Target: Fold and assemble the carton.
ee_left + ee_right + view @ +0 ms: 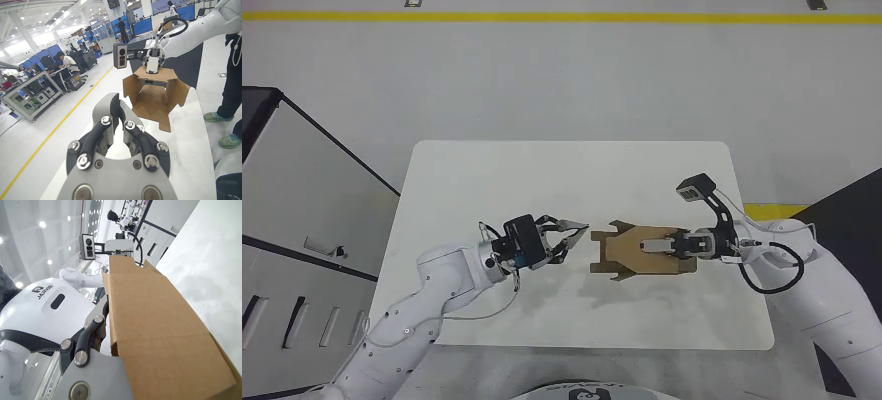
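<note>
On the surface (pixel 542 170) I have the carton (pixel 617 256) lying on its side, its open, flapped end facing my left gripper (pixel 580 234) just beside it, fingers pinched near-shut on nothing, while my right gripper (pixel 654 243) has its fingers clamped on the carton's top panel at the other end

One carton (pixel 620 256) (brown), one table (pixel 542 180) — one left gripper (pixel 584 229), one right gripper (pixel 650 243)
</note>
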